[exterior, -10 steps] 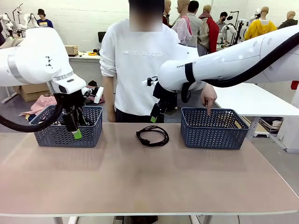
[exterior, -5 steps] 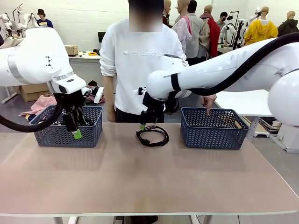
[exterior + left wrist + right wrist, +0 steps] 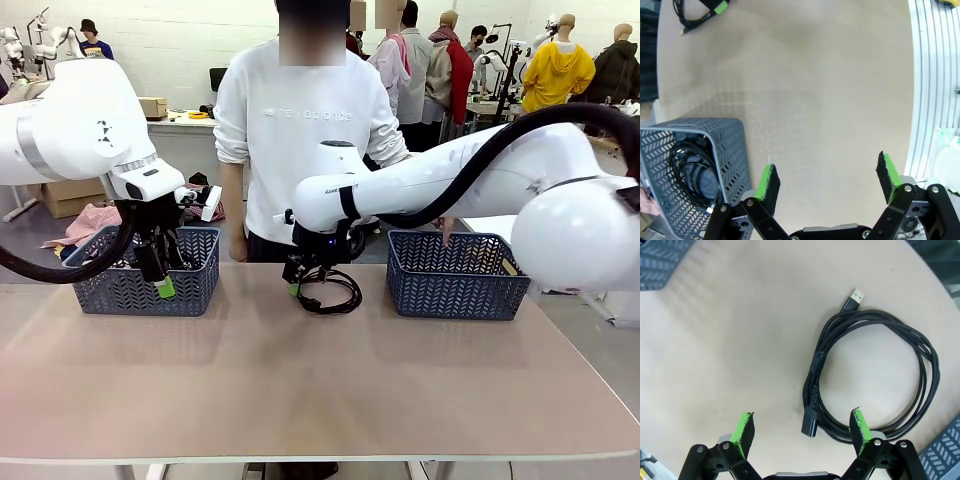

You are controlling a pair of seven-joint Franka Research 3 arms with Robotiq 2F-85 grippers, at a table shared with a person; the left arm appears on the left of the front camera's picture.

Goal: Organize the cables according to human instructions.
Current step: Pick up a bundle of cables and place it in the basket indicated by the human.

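The right pincer (image 3: 801,430), its green pads spread wide, hangs just above a coiled black cable (image 3: 875,380) lying on the smooth tan bench (image 3: 300,390) between two grey lattice baskets (image 3: 458,275). The cable is thin, rubbery, loosely looped, with one metal plug. The left pincer (image 3: 827,182), also spread, hovers beside the left basket (image 3: 715,160), which holds what looks like more dark cable.

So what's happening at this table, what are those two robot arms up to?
The robot is sorting cables into baskets with a person standing across the table. The right gripper is open and low over a coiled black cable lying on the table, about to pick it up. The person's hand points into the right basket, probably showing where it should go. The left gripper is open too, hanging by the left basket, which already holds coiled cables.
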